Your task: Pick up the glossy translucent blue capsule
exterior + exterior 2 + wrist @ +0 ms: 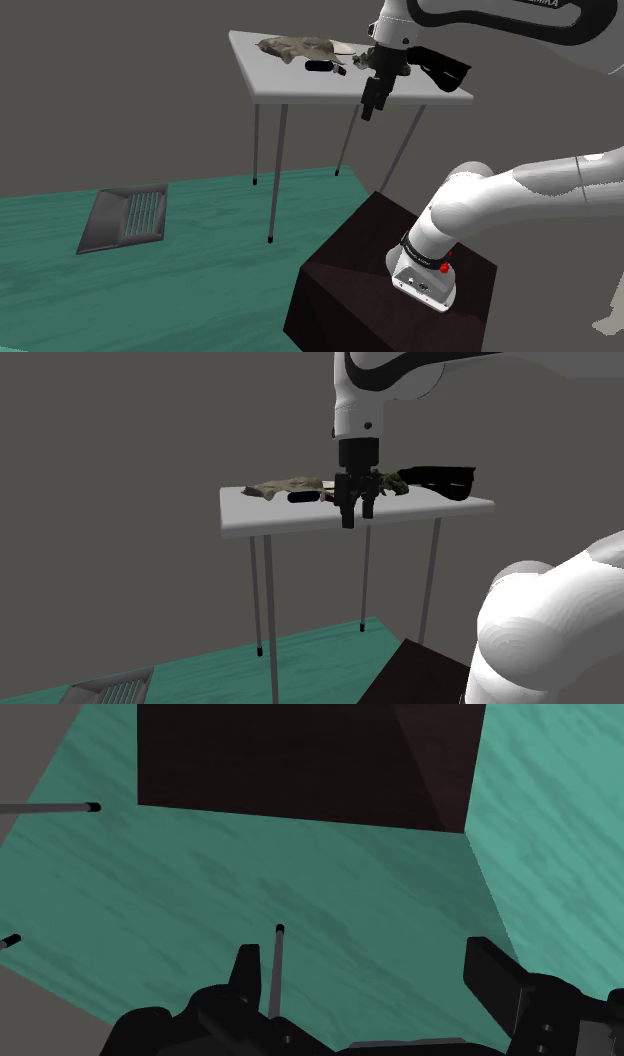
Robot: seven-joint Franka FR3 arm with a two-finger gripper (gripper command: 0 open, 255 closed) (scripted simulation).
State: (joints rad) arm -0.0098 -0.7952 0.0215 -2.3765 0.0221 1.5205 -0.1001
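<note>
Dark capsule [320, 66] | crumpled cloth [298, 46] just beside (on table [290, 88]) | claw [368, 114] spread

The white tabletop [268, 82] stands on thin legs, its edge near the jaws. A crumpled greyish cloth [300, 47] and a dark capsule [320, 66] lie to one side of the jaws, a black object [445, 72] to the other.

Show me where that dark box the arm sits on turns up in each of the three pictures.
Shoulder view: the dark box sits at the lower right, under the arm's base.
Second exterior view: its corner pokes in at the bottom edge, right of middle.
Wrist view: it lies beyond the gripper.
Shared landmark: the teal floor around it.
</note>
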